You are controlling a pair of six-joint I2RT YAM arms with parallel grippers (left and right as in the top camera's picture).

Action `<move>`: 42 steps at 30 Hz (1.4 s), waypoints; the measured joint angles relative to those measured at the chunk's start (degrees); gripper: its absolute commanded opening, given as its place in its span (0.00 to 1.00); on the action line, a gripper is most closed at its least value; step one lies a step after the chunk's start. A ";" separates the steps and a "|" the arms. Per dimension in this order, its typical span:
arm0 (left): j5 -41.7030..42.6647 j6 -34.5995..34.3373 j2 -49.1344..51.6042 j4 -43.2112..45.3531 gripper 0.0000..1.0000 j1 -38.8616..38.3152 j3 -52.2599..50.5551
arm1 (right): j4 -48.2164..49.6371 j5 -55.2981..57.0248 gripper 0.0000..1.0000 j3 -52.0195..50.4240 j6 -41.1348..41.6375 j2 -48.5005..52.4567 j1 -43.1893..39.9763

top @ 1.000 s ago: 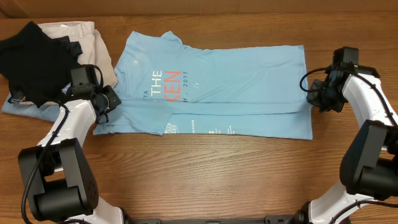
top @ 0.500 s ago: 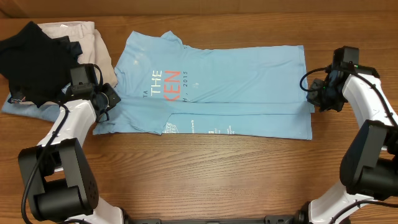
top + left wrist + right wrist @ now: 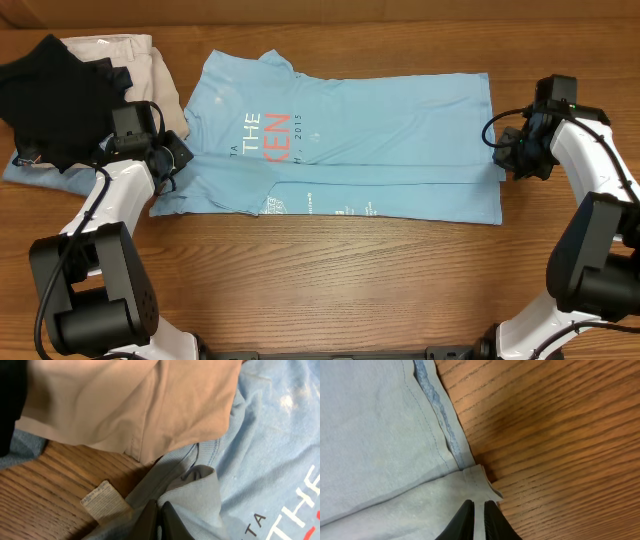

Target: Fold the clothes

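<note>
Sky-blue cotton covered the far middle of the wooden tabletop (image 3: 330,290): the T-shirt (image 3: 380,120) lay spread flat, its collar end toward the left arm and its hem toward the right. Its orange-red lettering (image 3: 270,138) showed near the left end, with small white print below it. A long crease ran along the shirt's near side.

The left tool (image 3: 158,506) sat at the shirt's left edge. Its fingers were pressed together, empty beside a raised fold of the blue fabric. Just beside them, a small white label (image 3: 102,501) rested on the bare wood. Beige trousers (image 3: 125,400) overlapped the shirt's edge in the left wrist view, and a patch of blue denim (image 3: 25,447) showed beneath them. A black garment (image 3: 55,85) lay on top of that pile at the far left corner of the tabletop.

The right tool (image 3: 479,505) sat at the opposite end, on the shirt's hem corner. Its fingers were nearly together, pinching the thin edge of the cloth, which ran in between them. The stitched hem (image 3: 432,410) lay flat against the wood beside that grip.
</note>
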 measured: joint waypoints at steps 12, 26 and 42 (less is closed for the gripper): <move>7.45 -1.84 0.00 -3.85 0.52 -0.83 0.07 | -3.10 -3.61 0.11 0.00 -0.26 4.00 0.11; 12.63 9.73 0.00 -10.01 0.56 -15.85 0.11 | -3.41 -4.09 0.11 -0.04 -0.24 7.78 1.44; 2.32 21.14 0.66 -10.47 0.47 -27.04 0.11 | -3.28 -4.11 0.11 -0.04 -0.26 7.78 1.44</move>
